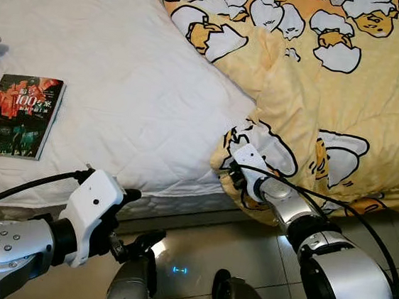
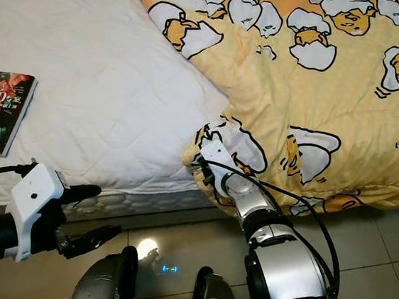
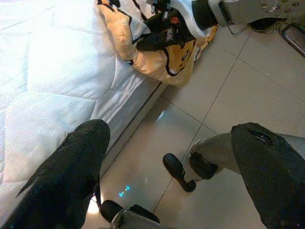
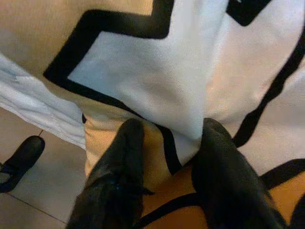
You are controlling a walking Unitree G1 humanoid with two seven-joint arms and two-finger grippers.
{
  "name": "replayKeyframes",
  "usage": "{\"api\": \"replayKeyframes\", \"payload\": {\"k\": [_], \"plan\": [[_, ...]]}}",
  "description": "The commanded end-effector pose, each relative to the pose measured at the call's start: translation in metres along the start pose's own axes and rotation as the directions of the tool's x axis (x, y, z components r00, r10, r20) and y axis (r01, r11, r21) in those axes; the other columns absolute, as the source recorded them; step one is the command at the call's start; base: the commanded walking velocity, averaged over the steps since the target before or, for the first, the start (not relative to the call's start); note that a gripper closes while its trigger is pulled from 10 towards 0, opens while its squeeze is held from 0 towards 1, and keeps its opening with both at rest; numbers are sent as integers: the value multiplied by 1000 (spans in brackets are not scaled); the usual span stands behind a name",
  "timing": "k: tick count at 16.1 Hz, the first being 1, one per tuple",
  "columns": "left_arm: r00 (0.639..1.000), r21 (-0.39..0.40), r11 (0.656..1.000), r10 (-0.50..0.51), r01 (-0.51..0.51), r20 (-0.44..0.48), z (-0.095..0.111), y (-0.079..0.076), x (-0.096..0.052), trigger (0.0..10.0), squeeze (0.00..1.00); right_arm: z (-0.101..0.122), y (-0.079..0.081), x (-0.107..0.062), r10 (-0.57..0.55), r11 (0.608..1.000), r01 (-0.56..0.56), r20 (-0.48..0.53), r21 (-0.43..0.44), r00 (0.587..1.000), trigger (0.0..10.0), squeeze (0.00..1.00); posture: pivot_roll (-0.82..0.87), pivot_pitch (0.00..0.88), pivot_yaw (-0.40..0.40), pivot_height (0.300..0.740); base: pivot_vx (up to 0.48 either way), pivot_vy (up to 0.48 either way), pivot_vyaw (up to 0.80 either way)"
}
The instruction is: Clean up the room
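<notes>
Right arm reaches forward and down, right gripper with jaws closed on a fold of fabric, left arm bent low across the body, left gripper hanging free with jaws spread apart, both silver forearms visible.

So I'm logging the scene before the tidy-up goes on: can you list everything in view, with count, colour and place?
Quilted mattress: one, white, across the bed.
Yellow cartoon-print duvet: one, yellow with white and black figures, on the bed's right side, its corner hanging over the edge.
Paperback book: one, dark cover with red, on the mattress at left.
Tiled floor: beige, glossy, beside the bed.
Left end effector: black fingers, open, over the floor by the bed edge.
Right end effector: black fingers, closed on the duvet corner.
</notes>
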State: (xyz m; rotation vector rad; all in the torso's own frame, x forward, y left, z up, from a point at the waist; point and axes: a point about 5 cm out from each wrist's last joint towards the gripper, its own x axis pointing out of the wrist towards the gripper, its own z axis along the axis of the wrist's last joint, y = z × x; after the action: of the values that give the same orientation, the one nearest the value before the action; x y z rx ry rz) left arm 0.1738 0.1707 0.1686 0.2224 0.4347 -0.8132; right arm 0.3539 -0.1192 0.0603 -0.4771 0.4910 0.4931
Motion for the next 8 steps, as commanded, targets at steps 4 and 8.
{"api": "replayKeyframes", "payload": {"k": [4, 8], "plan": [[1000, 2, 1000, 8, -8, -4, -1, 1, 0, 10000, 0, -8, -3, -2, 15, 1000, -14, -12, 24, 1000, 0, 0, 257, 292, -13, 740, 0, 0, 0], [999, 8, 1000, 28, -28, 17, 1, 7, 5, 10000, 0, -2, -4, -4, 65, 988, -76, 81, 138, 995, 0, 0, 233, 253, -16, 740, 0, 0, 0]]}}
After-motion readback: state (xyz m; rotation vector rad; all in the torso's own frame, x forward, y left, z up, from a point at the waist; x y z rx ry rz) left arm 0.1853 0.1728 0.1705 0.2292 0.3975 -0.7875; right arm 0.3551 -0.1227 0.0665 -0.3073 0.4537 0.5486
